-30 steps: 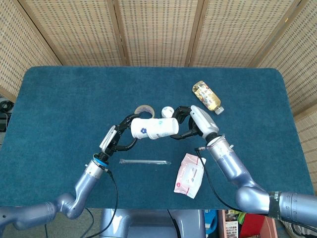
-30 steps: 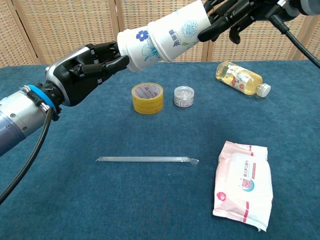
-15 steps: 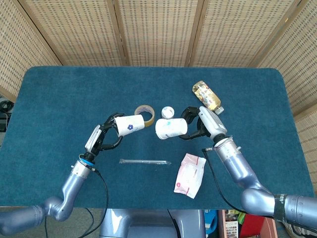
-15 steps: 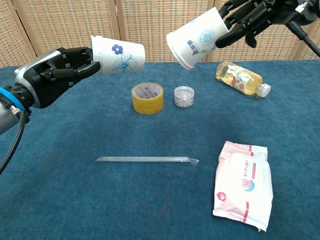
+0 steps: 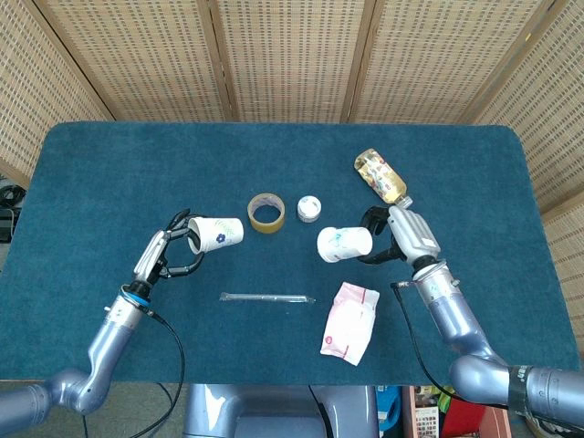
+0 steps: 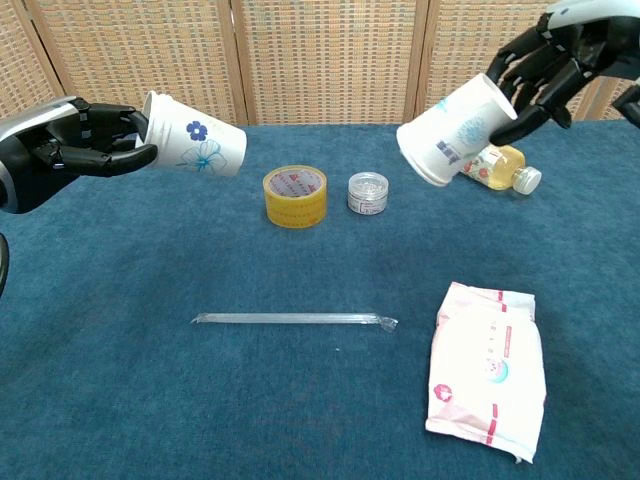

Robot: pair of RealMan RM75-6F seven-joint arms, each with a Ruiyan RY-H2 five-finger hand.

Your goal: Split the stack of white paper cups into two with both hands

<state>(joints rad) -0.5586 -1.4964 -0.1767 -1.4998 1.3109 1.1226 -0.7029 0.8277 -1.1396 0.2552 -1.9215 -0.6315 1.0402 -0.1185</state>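
Split done: left hand (image 6: 70,150) gripping one cup (image 6: 195,148), right hand (image 6: 555,65) gripping other cup (image 6: 455,128), both aloft above desk (image 5: 109,182) middle. Risk: crushing thin walls, or dropping onto tape roll (image 6: 295,195).

Behind the right-hand cup (image 6: 452,131), the bottle (image 6: 505,167) was half hidden in the chest view; the left hand (image 6: 60,150) was cut off at the frame's edge.
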